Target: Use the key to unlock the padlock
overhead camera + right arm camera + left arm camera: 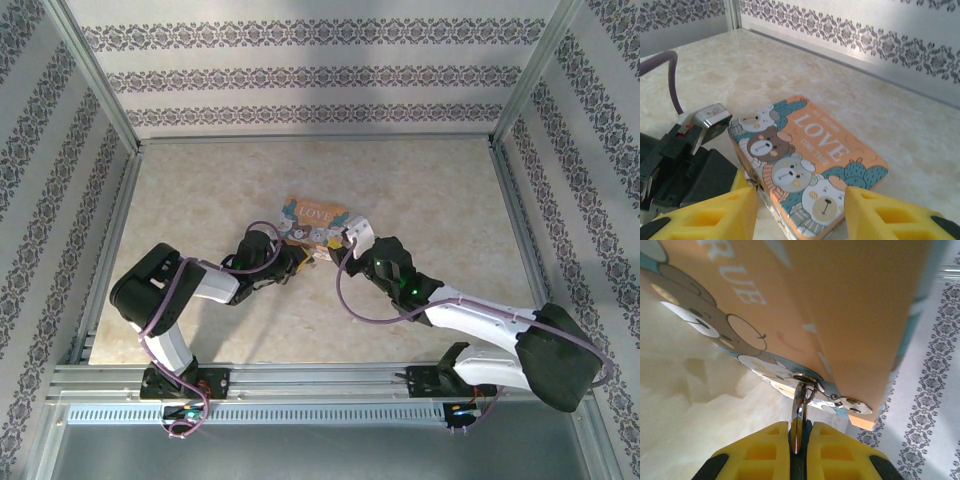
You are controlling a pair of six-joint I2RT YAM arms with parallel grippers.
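The box (pixel 315 222) is a flat orange block lettered "LOVE" with cartoon bears, lying mid-table. In the left wrist view its side (pixel 850 305) fills the upper frame. My left gripper (pixel 799 432) is shut on the key (pixel 799 412). The key's silvery shaft runs up from between the yellow pads into the round keyhole (pixel 807 379), and its head is hidden between the pads. From above, the left gripper (pixel 300 258) sits at the box's near left edge. My right gripper (pixel 800 200) is open, its yellow fingers (pixel 890 215) standing either side of the box's (pixel 810 150) near end.
The pale marbled tabletop (pixel 430 190) is ringed by a metal frame (pixel 110 230) and patterned walls (pixel 320 80). A purple cable (pixel 350 300) loops off the right wrist. The left arm's black wrist body (pixel 685 170) sits close to the box's left side.
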